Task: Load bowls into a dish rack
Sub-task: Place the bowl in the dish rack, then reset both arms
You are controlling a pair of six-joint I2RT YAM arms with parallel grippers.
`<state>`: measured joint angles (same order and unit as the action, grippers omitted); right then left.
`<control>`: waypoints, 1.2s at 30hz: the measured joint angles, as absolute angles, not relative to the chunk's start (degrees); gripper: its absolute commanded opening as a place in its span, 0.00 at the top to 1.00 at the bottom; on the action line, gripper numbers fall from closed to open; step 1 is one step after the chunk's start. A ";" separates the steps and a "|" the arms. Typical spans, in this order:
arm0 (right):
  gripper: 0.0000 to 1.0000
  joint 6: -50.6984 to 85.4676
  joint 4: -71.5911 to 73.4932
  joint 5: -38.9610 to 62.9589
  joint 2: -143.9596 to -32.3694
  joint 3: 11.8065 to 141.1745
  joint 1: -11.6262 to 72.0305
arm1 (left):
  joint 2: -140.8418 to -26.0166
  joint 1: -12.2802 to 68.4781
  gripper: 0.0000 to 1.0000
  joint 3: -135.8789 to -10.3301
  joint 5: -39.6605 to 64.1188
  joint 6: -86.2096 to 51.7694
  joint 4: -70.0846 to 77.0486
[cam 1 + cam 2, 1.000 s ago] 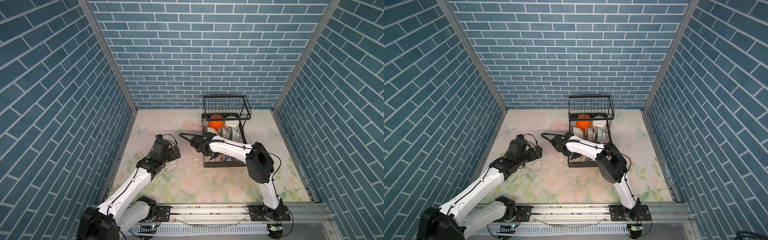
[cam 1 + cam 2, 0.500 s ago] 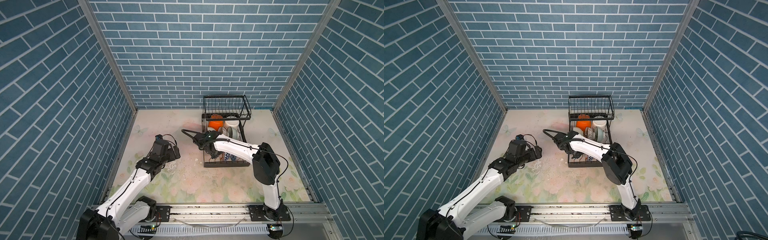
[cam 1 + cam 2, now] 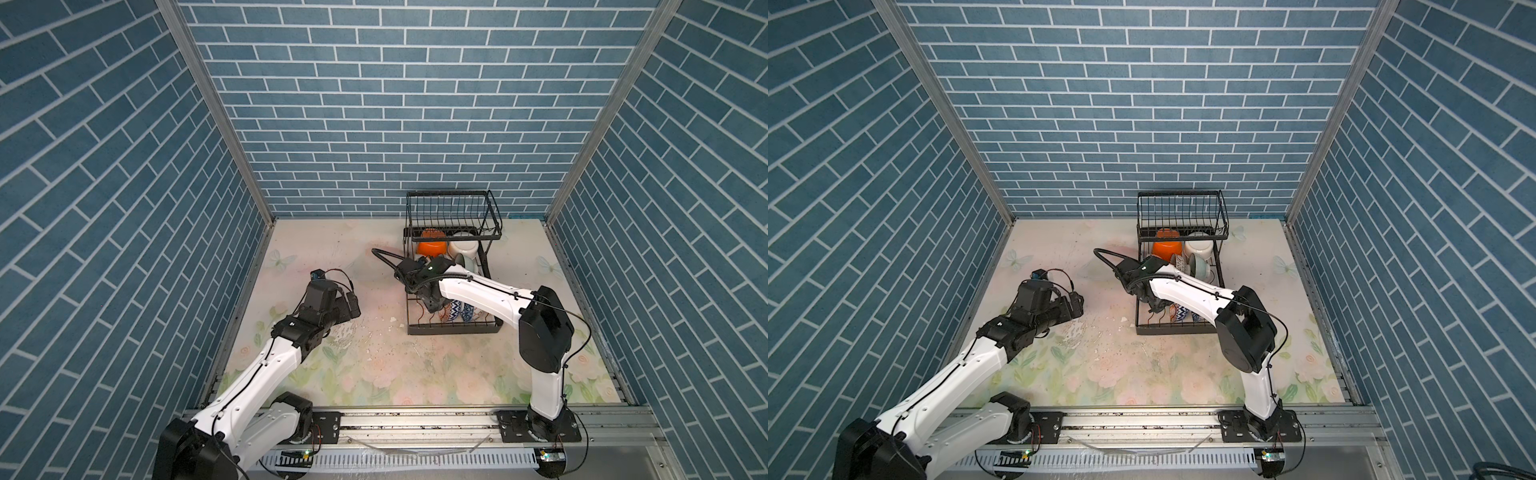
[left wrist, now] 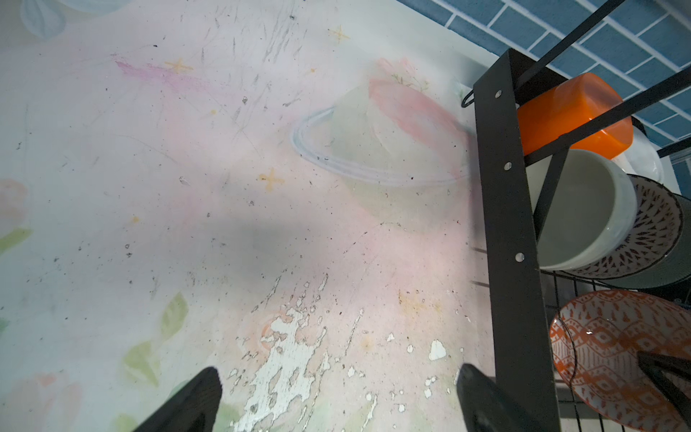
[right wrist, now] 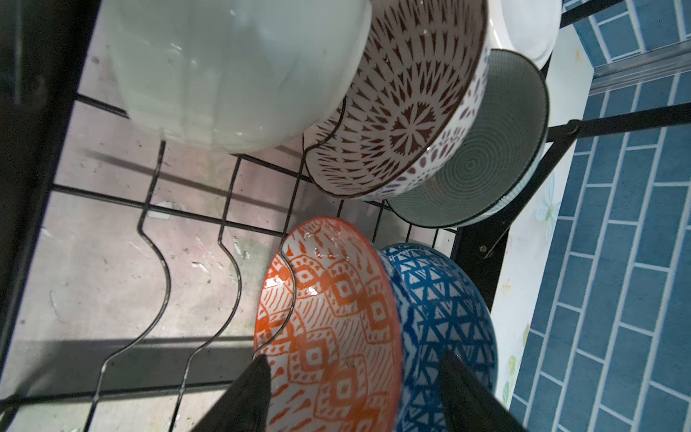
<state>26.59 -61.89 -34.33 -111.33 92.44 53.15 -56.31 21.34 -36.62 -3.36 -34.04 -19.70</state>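
Right arm advanced; I log its end effector (image 5: pixel 353 359) parted, empty, astride orange-patterned ceramic bowl (image 5: pixel 325 318) wire-propped in black dish rack (image 3: pixel 453 331).

In a top view, the right gripper (image 3: pixel 432 305) is reaching into the dish rack (image 3: pixel 453 330) beside a blue-and-white bowl (image 3: pixel 458 309); the left gripper (image 3: pixel 354 305) is hovering over the table (image 3: pixel 374 374), well apart.

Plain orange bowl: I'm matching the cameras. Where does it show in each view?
In a top view: orange bowl under the raised basket, beside the white bowl.
In a top view: orange bowl, same spot.
Left wrist: orange bowl behind dish rack bars.
Right wrist: not in it.
Shared landmark: dish rack.
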 measured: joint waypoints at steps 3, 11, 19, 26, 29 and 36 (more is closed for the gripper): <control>0.27 26.50 -60.73 -33.52 -109.56 91.26 52.80 | -56.25 21.34 0.00 -36.62 -3.38 -34.02 -19.86; 0.19 25.12 -56.80 -31.18 -100.31 88.82 49.25 | -56.23 21.34 0.00 -36.84 -3.68 -33.76 -21.47; 0.01 24.64 -53.65 -29.74 -92.29 81.84 41.10 | -56.21 21.32 0.00 -40.42 -7.07 -31.40 -25.45; 0.01 24.69 -51.55 -27.51 -83.35 72.16 31.24 | -56.21 19.86 0.00 -44.77 -15.14 -27.62 -29.28; 0.01 24.71 -49.98 -27.11 -79.79 68.71 26.11 | -56.23 18.65 0.00 -45.01 -19.22 -26.20 -30.00; 0.01 24.69 -44.27 -26.02 -78.26 63.59 14.09 | -58.06 16.29 0.00 -45.01 -27.94 -22.15 -30.11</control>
